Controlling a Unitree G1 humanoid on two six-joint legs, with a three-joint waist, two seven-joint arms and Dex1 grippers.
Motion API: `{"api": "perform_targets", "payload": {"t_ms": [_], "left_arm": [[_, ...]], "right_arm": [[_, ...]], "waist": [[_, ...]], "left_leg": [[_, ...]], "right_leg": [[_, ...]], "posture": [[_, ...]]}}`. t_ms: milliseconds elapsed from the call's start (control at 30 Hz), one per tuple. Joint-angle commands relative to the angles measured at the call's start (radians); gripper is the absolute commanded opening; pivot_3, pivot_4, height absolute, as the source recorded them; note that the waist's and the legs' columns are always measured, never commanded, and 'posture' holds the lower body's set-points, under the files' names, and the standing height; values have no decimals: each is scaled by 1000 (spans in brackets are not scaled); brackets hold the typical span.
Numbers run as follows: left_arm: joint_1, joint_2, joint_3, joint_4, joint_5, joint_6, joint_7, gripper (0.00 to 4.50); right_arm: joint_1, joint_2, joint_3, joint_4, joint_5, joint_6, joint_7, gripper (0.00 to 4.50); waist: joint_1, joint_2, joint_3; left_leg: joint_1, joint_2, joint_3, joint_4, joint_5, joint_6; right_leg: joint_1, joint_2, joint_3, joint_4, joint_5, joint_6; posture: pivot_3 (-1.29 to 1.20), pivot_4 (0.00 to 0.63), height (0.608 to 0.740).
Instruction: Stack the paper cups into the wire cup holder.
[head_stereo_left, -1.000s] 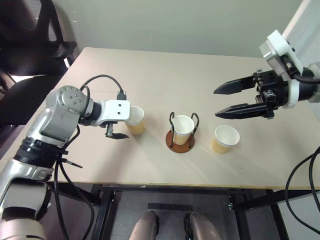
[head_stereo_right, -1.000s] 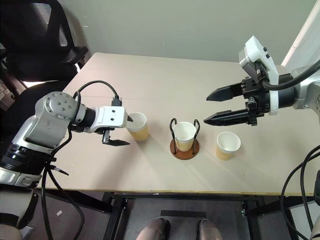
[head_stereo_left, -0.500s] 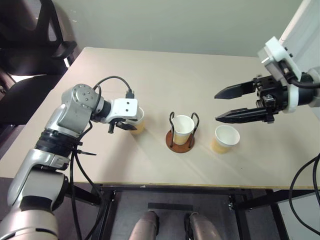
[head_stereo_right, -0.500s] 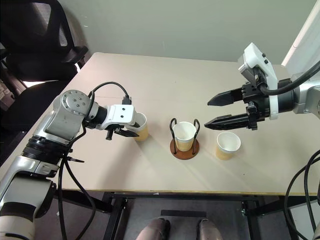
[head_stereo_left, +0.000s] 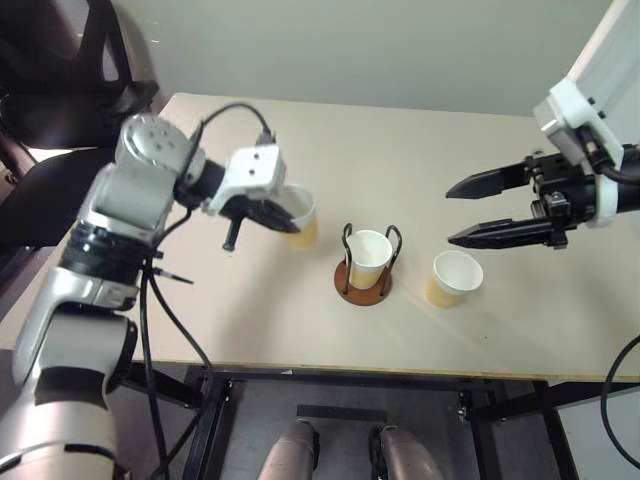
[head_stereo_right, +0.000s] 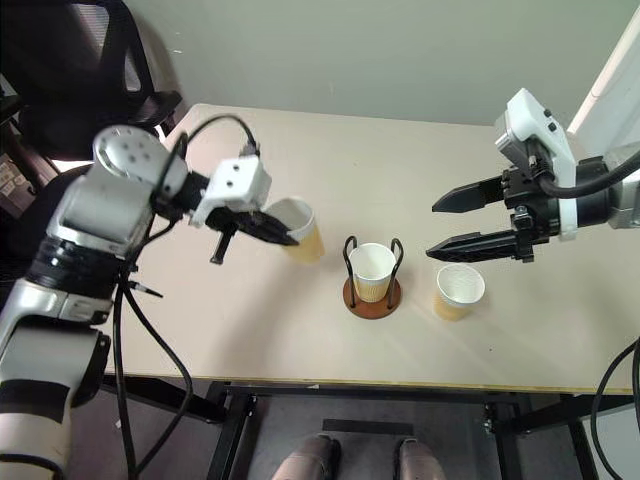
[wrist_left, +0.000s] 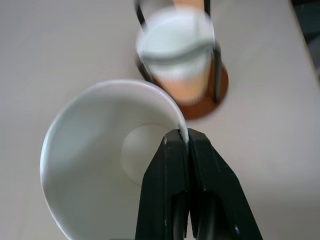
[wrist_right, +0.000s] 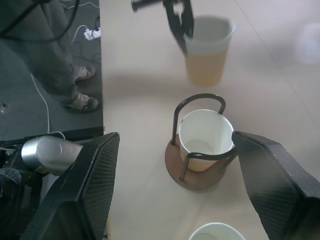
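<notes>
Tan paper cup (head_stereo_left: 302, 218) is pinched at its rim by your left gripper (head_stereo_left: 285, 222), at nine o'clock of the wire cup holder (head_stereo_left: 363, 262); your right gripper (head_stereo_left: 458, 212) gapes empty.

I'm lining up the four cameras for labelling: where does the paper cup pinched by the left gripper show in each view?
Left eye view: the held cup hangs above the table, left of the wire cup holder.
Right eye view: held cup, again left of the holder.
Left wrist view: its white inside, rim pinched by the left gripper.
Right wrist view: tan cup beyond the holder.
Shared landmark: the wire cup holder.
</notes>
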Motion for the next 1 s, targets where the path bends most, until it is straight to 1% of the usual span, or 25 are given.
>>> {"api": "perform_targets", "payload": {"t_ms": [33, 233, 333, 667, 833, 1000], "left_arm": [[-76, -11, 13, -27, -109, 64, -37, 25], [-152, -29, -42, -15, -213, 94, -37, 25], [-183, -31, -107, 5, -252, 67, -37, 25], [-233, -87, -260, 129, -273, -82, -37, 25], [-247, -129, -298, 206, -265, -141, -37, 25], [-245, -137, -355, 225, -261, -196, -37, 25]], "right_arm": [[-9, -25, -11, -8, -8, -22, 16, 3749], [-12, -35, -12, -27, 3, -15, 19, 3749], [-5, -50, -27, -39, 10, -4, 12, 3749], [46, -66, -96, -95, 56, 47, -51, 3749], [53, -69, -110, -110, 76, 67, -79, 3749], [63, -79, -121, -119, 94, 77, -96, 3749]], "waist": [[0, 0, 0], [-1, 0, 0], [0, 0, 0], [2, 1, 1], [3, 2, 1], [4, 2, 1]], "left_leg": [[0, 0, 0, 0, 0, 0], [0, 1, 0, -1, 0, 0], [-1, 0, 0, 0, 0, 1], [-2, 0, 1, 1, -1, 2], [-2, -1, 1, 2, -1, 3], [-3, -1, 2, 2, -2, 4]], "right_leg": [[0, 0, 0, 0, 0, 0], [0, 0, 0, -1, 0, 1], [0, 0, 0, -2, 1, 2], [1, -1, 0, -2, 0, 5], [1, -2, 1, -2, 0, 7], [1, -3, 1, -2, 0, 9]], "posture": [[0, 150, 740], [0, 150, 740], [0, 150, 740], [0, 150, 740], [0, 150, 740], [0, 150, 740]]}}
